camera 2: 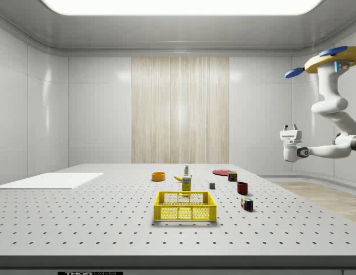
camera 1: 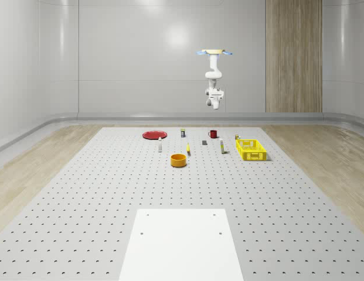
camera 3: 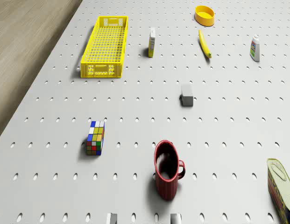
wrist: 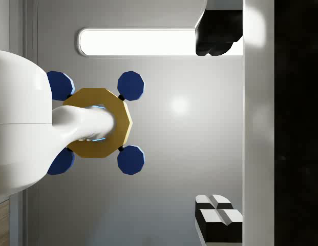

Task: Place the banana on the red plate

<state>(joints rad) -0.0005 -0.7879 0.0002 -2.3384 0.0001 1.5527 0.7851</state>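
Tabletop banana [camera 1: 188,149] far below gripper [camera 1: 214,105]

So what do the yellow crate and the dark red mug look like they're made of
The yellow mesh crate looks like moulded plastic: its walls and floor are an open grid in one even colour. The dark red mug looks like glazed ceramic or enamel, judging by its smooth, slightly shiny, thick wall.

1. Yellow banana [camera 3: 205,44], red plate [camera 1: 153,134].
2. Yellow basket [camera 3: 105,46] with a mesh pattern.
3. Orange bowl [camera 3: 204,15], dark red mug [camera 3: 166,170].
4. Cube [camera 3: 95,137] with many coloured squares.
5. Grey table [camera 3: 229,121] dotted with holes.
6. White arm [camera 2: 332,109], gold drone [wrist: 97,123] with blue rotors.
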